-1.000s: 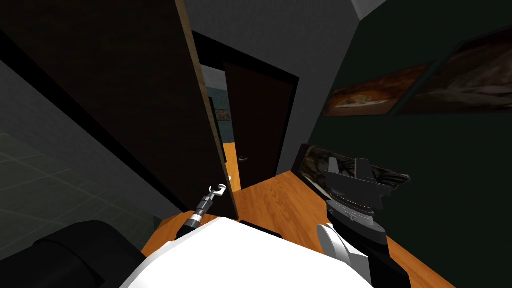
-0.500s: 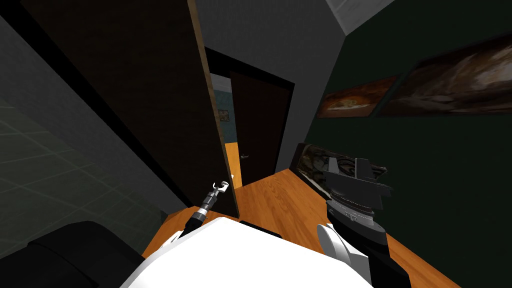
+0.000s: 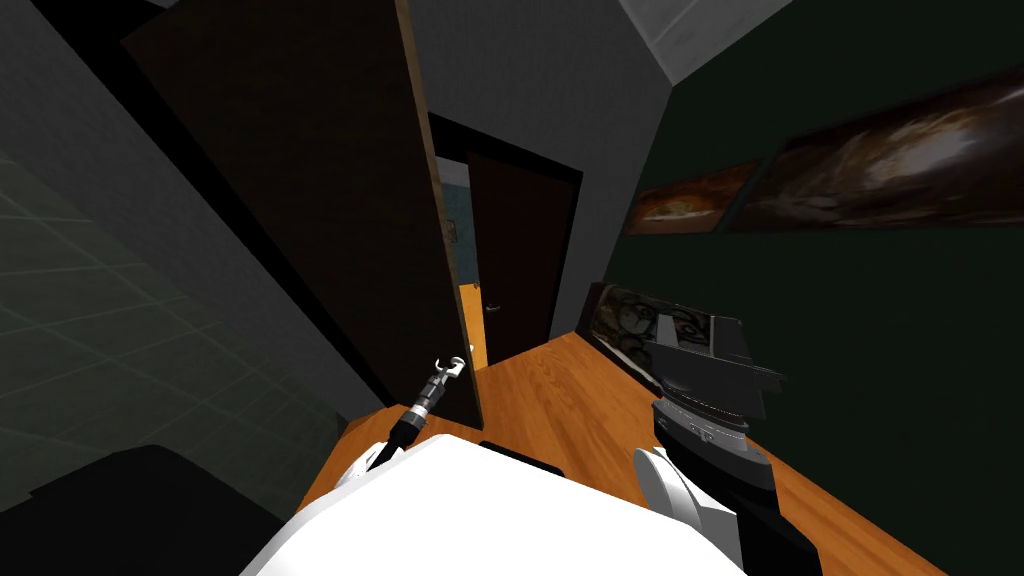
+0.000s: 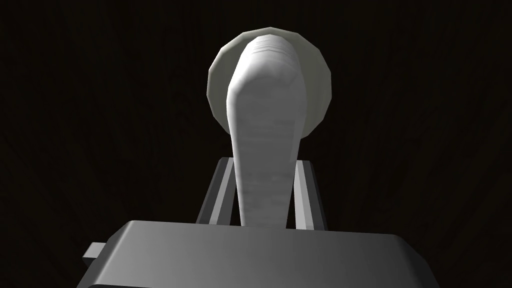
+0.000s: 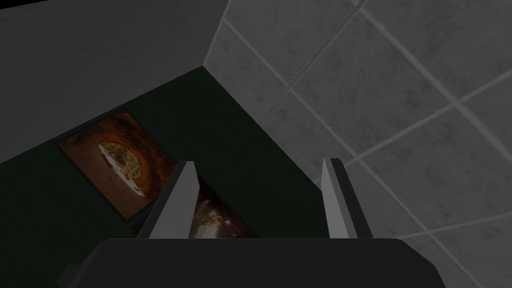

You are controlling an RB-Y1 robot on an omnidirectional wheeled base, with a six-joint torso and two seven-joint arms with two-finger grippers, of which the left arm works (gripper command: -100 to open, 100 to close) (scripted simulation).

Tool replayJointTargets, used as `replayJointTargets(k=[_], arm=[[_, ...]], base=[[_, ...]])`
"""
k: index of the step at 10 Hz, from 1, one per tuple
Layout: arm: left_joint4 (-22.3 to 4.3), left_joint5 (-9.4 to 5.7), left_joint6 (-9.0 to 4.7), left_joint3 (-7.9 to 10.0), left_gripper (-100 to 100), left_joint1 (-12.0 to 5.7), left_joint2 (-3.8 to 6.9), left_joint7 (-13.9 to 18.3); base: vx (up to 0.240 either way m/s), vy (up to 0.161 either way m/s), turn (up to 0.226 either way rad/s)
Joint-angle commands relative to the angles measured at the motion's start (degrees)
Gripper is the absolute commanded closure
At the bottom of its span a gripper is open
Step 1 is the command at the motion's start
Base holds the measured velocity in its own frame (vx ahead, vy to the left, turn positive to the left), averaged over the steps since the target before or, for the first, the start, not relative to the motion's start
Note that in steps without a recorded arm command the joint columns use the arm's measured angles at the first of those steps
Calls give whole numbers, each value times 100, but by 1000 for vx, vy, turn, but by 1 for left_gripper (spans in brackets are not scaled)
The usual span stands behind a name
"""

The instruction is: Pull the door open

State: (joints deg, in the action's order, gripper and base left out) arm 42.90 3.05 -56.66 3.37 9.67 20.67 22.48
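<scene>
Door pull under way | left gripper clamped on pale grey lever handle of tall dark brown door | past second: I shifted, leaf swung further off its frame — opening well | right gripper spread, idle

Left claw clamped tight; right claw spread wide.

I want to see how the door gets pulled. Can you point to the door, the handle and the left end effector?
door (image 3: 340, 230): head view, its dark face.
handle (image 4: 265, 145): left wrist view, middle of lever.
left end effector (image 3: 452, 368): head view, between its fingertips.
</scene>
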Motion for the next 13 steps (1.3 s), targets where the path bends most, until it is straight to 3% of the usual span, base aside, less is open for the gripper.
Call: replayJointTargets(k=[1,4,7,8,13], arm=[[42,175,112,-36,100,-123,-85,53],[35,226,183,-33,100,-163,-106,64],[-212,200,-154,18,100,-67,33,179],[-212,200,-154,18,100,-67,33,179],[-520,154,-614,99,100,82,237,345]], base=[[-202,109,-53],[-89,74,-30],[-142,10,-227],[-124,23,-69],[-145,37,-178]])
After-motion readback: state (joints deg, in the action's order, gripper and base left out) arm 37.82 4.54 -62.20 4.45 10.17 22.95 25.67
